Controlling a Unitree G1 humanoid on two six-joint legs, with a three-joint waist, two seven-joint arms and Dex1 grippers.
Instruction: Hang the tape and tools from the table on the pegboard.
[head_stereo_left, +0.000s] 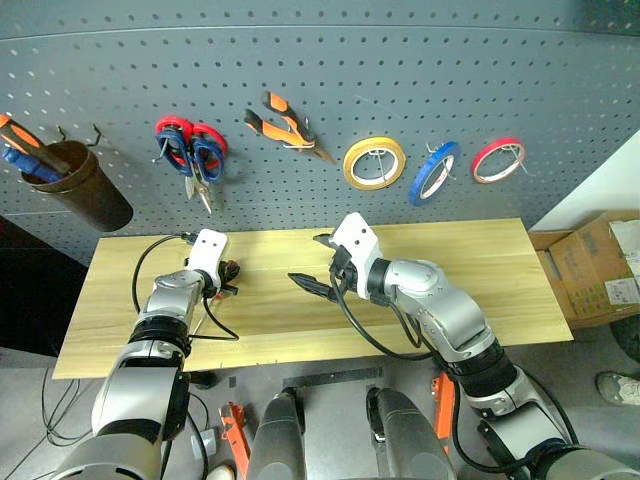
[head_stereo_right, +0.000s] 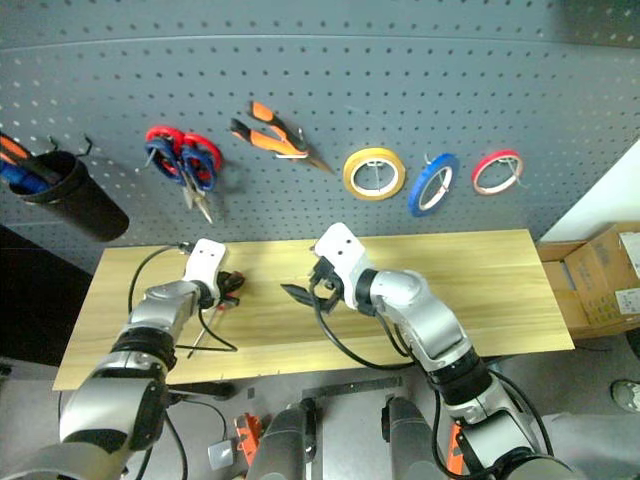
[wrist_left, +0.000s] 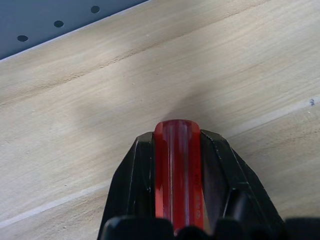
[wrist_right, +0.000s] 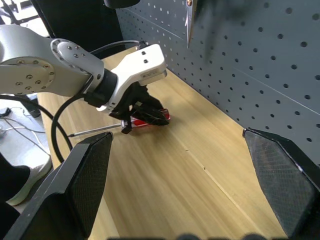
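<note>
The left gripper (wrist_left: 177, 165) is clenching the small red-handled tool (wrist_left: 177, 170) (its thin metal shaft is trailing back toward the table's front edge), which is lying on the table (head_stereo_left: 480, 290) near its left end. The right gripper (head_stereo_left: 318, 262) is hovering with its jaws spread wide and empty over the middle of the table. Behind the rear edge, the pegboard (head_stereo_left: 400, 80) is carrying the dark-blue-handled scissors (head_stereo_left: 205, 160), the pliers (head_stereo_left: 285, 125) and the blue tape (head_stereo_left: 434, 172).
</note>
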